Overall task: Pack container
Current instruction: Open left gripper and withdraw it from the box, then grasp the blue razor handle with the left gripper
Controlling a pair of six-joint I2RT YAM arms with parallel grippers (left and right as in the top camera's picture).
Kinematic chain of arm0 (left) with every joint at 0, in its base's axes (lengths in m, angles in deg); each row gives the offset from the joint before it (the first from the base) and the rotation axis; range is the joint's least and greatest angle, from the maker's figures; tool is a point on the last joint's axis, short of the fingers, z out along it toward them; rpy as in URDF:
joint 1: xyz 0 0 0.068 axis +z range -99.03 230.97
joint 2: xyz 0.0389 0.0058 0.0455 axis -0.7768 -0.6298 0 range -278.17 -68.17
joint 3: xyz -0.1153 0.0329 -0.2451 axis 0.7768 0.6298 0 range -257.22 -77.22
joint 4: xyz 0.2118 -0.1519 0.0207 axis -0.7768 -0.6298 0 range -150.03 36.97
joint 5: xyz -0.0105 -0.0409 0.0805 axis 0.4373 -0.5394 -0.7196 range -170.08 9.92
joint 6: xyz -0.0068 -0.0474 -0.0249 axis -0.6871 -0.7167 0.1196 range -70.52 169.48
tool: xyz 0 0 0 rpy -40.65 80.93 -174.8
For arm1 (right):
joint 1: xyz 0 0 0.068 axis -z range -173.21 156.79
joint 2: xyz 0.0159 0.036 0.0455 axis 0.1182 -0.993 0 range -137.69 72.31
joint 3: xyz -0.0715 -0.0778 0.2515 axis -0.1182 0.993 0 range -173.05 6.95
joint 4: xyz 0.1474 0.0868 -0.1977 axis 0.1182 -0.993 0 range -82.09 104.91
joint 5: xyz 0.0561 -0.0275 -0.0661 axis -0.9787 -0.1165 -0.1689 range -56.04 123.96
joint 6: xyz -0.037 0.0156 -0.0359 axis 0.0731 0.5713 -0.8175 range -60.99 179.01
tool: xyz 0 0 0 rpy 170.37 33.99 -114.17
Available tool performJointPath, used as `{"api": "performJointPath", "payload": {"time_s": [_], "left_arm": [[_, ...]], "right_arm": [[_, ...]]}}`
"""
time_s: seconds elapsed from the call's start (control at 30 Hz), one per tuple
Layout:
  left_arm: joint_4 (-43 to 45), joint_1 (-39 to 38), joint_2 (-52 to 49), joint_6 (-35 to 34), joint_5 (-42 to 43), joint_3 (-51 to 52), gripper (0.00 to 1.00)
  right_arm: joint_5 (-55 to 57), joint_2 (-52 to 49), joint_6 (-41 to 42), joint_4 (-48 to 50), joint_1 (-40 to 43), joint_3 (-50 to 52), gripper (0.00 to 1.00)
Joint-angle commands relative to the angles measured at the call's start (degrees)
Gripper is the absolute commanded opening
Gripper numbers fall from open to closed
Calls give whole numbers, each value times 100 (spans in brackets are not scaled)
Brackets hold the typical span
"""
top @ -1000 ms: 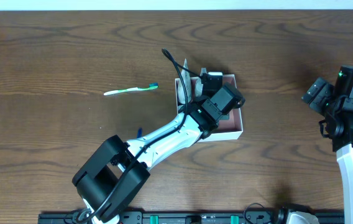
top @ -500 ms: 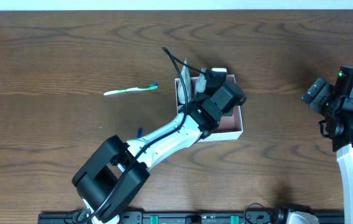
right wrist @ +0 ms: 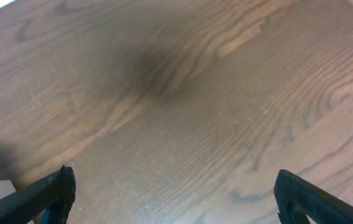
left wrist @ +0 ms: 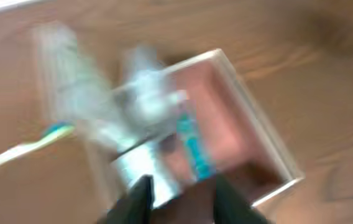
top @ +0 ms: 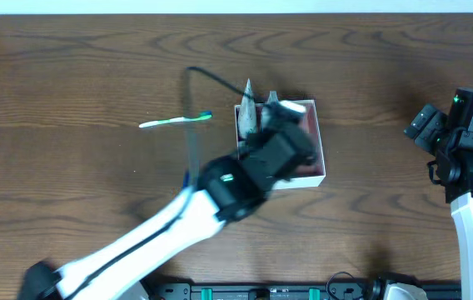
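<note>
Container (top: pixel 324 163), centred on the table (top: pixel 70 58) and part-filled with blurred toiletries, lies under the left gripper (left wrist: pixel 183 200), its jaws parted and apparently empty, while the right gripper (right wrist: pixel 175 200) is wide open and idle; next comes reaching for the blue item in front of the toothbrush.

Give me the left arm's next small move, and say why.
Probably swing the left gripper left toward the blue item: it lies on the table outside the box, while the gripper looks open and empty above the box, though blurred.
</note>
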Motion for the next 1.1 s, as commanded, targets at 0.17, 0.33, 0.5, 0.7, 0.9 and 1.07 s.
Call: {"api": "performJointPath", "payload": {"time_s": [0.17, 0.33, 0.5, 0.7, 0.9, 1.07], "left_arm": [[-2579, 1327, 708, 2, -723, 138, 52], [-2317, 2280, 575, 4, -79, 955, 58], [-1576, 3042, 466, 68, 640, 1803, 59], [-874, 3504, 466, 452, 1552, 2573, 59], [-525, 3534, 466, 457, 1902, 3045, 59], [-402, 3534, 466, 457, 2000, 3202, 59]], "right_arm": [[79, 2, 9, -7, 48, -7, 99], [79, 2, 9, -7, 46, -7, 99], [79, 2, 9, -7, 48, -7, 99], [79, 2, 9, -7, 48, -7, 99], [79, 2, 9, -7, 48, -7, 99], [79, 2, 9, -7, 48, -7, 99]]}}
